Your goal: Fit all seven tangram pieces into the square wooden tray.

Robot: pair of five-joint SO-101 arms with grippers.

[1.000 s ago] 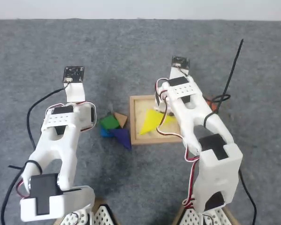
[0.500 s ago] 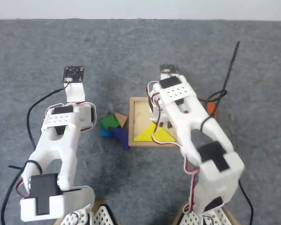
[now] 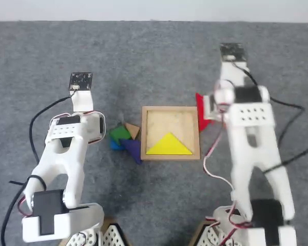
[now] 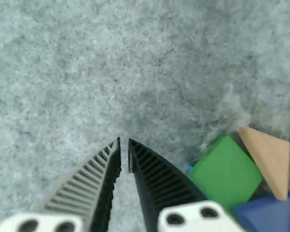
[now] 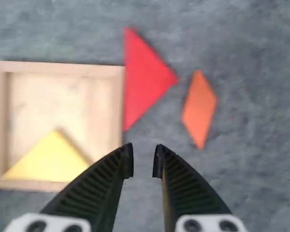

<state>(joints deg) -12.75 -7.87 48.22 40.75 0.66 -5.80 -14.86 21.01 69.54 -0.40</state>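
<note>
square wooden tray [image 3: 170, 108] holds 1 yellow triangle piece [image 3: 169, 145] | right gripper [image 5: 142, 160] slightly parted, empty, near red triangle piece [image 5: 145, 79] | left gripper [image 4: 124, 143] nearly closed, empty

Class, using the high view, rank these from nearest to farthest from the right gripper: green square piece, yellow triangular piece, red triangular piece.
From the right gripper:
1. Red triangular piece, on the carpet right of the square wooden tray.
2. Yellow triangular piece, inside the tray.
3. Green square piece, in the pile left of the tray.
</note>
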